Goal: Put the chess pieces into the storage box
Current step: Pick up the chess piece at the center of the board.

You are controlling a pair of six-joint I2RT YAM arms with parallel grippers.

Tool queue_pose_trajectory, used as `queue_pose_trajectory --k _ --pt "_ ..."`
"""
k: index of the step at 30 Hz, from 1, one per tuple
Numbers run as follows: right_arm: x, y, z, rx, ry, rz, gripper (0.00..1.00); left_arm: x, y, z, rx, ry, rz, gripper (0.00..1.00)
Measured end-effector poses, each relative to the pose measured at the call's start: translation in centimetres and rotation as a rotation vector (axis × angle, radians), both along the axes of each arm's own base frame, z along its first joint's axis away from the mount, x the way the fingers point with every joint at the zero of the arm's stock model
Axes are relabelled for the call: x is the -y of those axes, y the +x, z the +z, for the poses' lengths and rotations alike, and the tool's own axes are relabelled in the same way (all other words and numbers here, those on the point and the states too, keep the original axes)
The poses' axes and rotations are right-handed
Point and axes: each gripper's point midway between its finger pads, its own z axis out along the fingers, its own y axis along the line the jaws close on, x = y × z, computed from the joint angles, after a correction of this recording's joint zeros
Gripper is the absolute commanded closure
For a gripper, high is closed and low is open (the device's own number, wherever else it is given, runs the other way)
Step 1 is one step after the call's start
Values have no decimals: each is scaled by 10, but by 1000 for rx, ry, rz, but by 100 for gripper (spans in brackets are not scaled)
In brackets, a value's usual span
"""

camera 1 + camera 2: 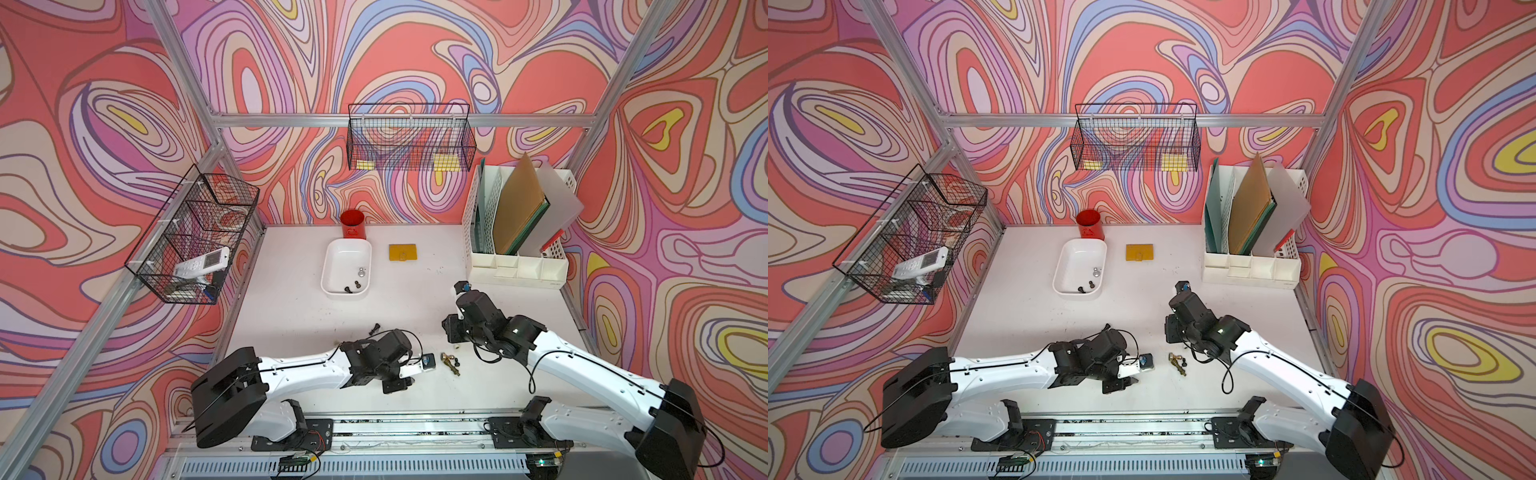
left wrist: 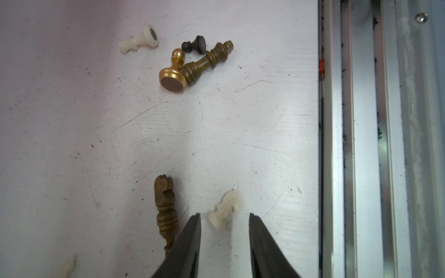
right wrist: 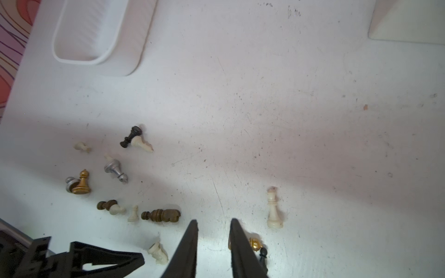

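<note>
The white storage box (image 1: 328,270) (image 1: 1061,270) stands at mid-back; a silver piece (image 1: 362,272) and two black ones lie in it. Several chess pieces lie scattered on the table in front. My left gripper (image 2: 224,215) is open, low over the table, with a lying white knight (image 2: 225,211) between its fingertips, untouched. A brown knight (image 2: 165,204) lies just outside one finger. My right gripper (image 3: 214,222) is open, with nothing between its fingers. A gold pawn (image 3: 254,243) and a black pawn (image 3: 263,252) lie on the table below. A white king (image 3: 273,209) lies on its side nearby.
A red cup (image 1: 352,224) stands behind the box, a yellow card (image 1: 402,252) to its right. A white file rack (image 1: 515,232) fills the back right. Wire baskets hang on the left (image 1: 195,237) and back (image 1: 409,137) walls. An aluminium rail (image 2: 361,144) runs along the table's front edge.
</note>
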Motion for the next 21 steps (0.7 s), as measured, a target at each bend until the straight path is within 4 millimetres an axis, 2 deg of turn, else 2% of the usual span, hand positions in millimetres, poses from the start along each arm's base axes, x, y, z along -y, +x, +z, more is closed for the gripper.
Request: queue_pose_trajectory --k 5,8,11,15,21 --pt "1 -2 47 128 120 5 75 1 6 -10 65 95 -91 62" --pt "5 -4 67 194 166 -1 76 0 10 -23 77 165 -133 62" --pt "10 -6 70 215 171 -7 76 -3 9 -35 66 227 -170 62" --pt "12 -6 65 211 150 -10 76 -3 8 -41 56 263 -202 65" --pt "15 -6 62 215 135 -14 76 1 10 -42 37 307 -227 79"
